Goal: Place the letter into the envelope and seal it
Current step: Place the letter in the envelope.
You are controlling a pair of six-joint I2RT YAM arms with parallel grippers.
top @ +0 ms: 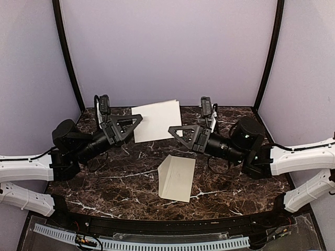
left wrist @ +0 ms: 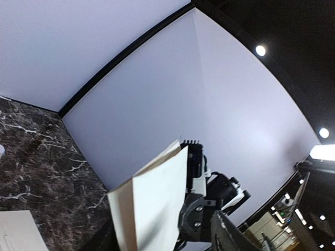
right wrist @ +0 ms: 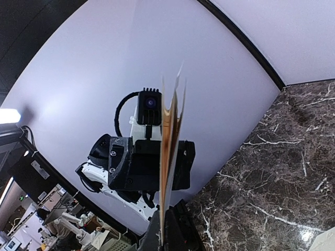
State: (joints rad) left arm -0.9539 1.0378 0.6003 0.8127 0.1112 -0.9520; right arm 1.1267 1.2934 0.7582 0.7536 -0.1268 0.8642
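Letter (top: 157, 120) held up above the table (top: 104, 178)
Right claw (top: 171, 129) pinches the white letter's edge; left claw (top: 139, 118) stands open around its other edge. The envelope (top: 177, 178) lies flat below.

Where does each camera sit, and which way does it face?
Top external: above and behind the arms, looking down at the table, the envelope, left gripper and right gripper.
Left wrist: on the left arm, facing the raised letter, right gripper behind it.
Right wrist: on the right arm, facing the letter edge-on, left gripper behind it.
Shared: both wrist views show the letter.
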